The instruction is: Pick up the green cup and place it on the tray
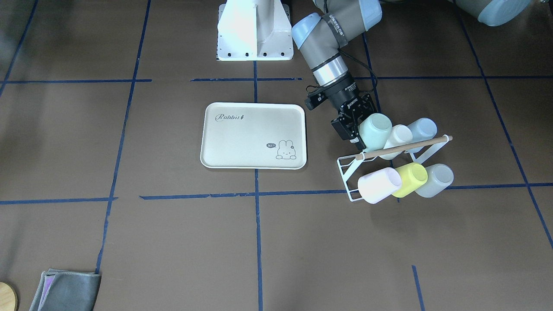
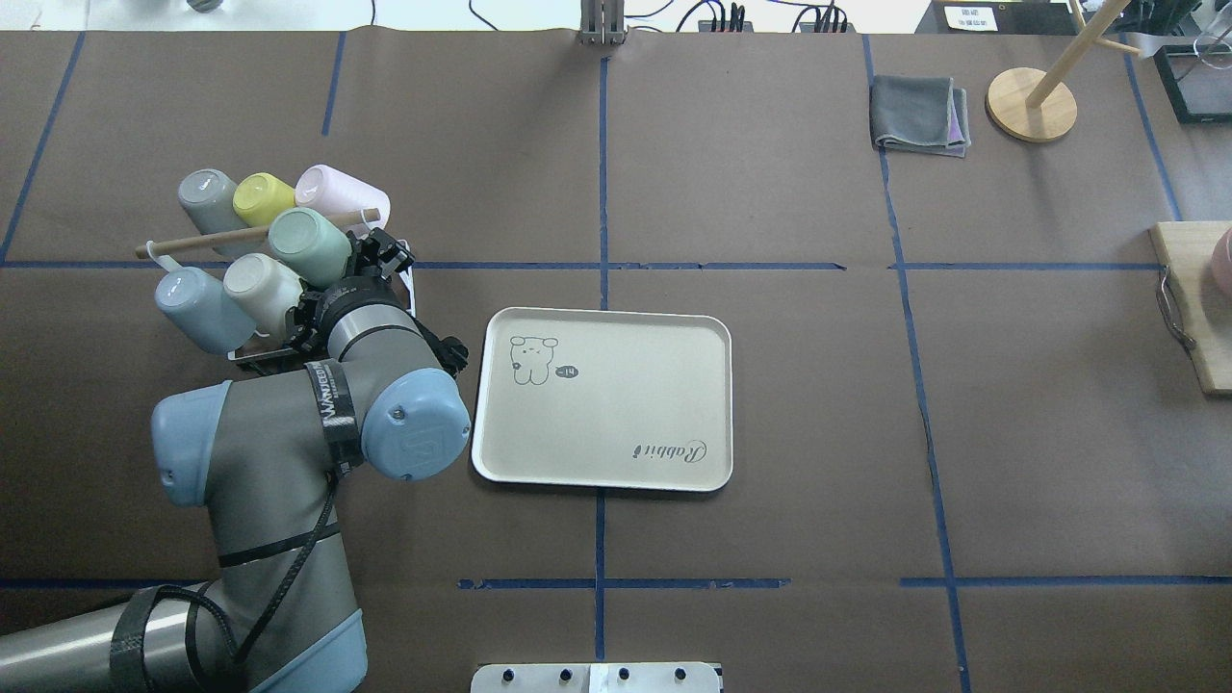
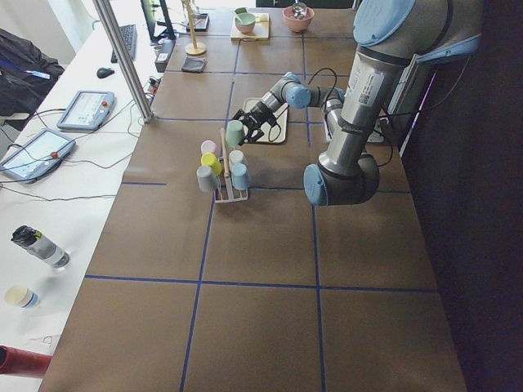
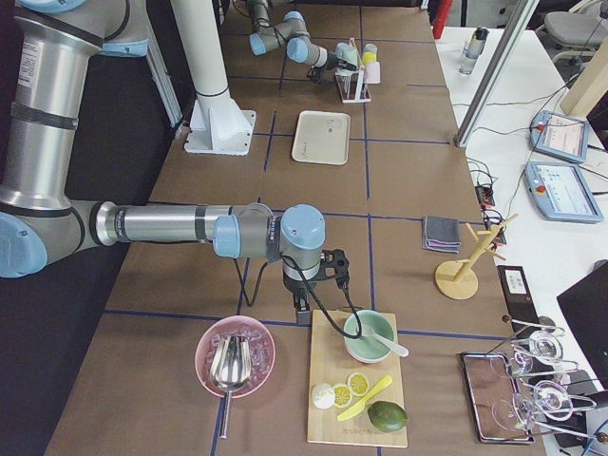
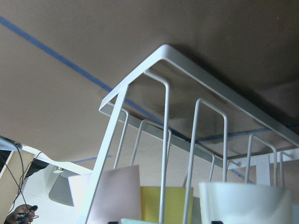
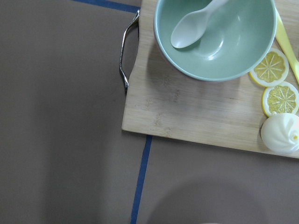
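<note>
**Above the rack: green cup in the left gripper's grasp, tray waiting**

Over the rack (image 1: 345,172), the left gripper (image 1: 357,126) is clenched on the green cup (image 1: 375,131) at its open end. The cup is tilted, with its closed base pointing away from the wrist. That tilt looks matched to the slanted pegs the cups sit on, so the cup can slide off along the peg instead of prying against it. In the left side view the cup sits higher than the other cups on the rack, just beside the wooden rod (image 1: 406,147) along the top. I judge it free of its peg, or nearly so.

Five other cups (image 1: 412,178) sit mouth-down on the rack in two rows. They are close enough that a sideways swing could knock them, so rising clear of the rod first seems wise.

Beside the rack, toward the table's middle, the tray (image 1: 250,138) lies flat and bare. It is near enough for a short carry.

Well away from the rack, the right gripper (image 4: 298,298) hangs near a cutting board (image 4: 351,404). It is wide open.
</note>
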You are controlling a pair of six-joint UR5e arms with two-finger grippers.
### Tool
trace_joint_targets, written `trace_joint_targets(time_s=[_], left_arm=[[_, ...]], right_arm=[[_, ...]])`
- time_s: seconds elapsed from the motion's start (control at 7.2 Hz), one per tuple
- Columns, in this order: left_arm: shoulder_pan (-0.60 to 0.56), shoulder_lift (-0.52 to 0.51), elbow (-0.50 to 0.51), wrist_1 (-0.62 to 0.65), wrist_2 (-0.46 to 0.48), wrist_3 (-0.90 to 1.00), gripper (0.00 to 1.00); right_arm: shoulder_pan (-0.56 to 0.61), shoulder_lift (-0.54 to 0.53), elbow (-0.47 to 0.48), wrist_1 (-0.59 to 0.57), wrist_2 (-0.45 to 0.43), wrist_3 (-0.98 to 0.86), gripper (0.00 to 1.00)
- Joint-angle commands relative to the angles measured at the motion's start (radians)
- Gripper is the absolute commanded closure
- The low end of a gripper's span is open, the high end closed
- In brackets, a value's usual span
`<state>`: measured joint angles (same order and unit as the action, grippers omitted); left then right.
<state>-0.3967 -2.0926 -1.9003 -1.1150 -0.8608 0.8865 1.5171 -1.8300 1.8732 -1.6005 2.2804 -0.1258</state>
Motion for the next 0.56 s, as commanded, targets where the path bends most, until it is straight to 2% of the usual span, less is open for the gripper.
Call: trace_joint_targets(time_s=[0.0, 0.28, 0.42], left_arm=[[-0.016, 0.011, -0.121, 0.013, -0.004, 0.031, 0.31], [-0.016, 0.025, -0.225, 0.014, -0.026, -0.053, 0.31], [-0.016, 0.025, -0.233, 0.009, -0.084, -0.204, 0.29]], right_arm=[[0.0, 0.0, 0.0, 0.001, 0.001, 0.0, 0.0], [0.0, 0.003, 0.0, 0.002, 0.001, 0.002, 0.0], [0.0, 0.005, 0.0, 0.004, -0.001, 0.002, 0.0]])
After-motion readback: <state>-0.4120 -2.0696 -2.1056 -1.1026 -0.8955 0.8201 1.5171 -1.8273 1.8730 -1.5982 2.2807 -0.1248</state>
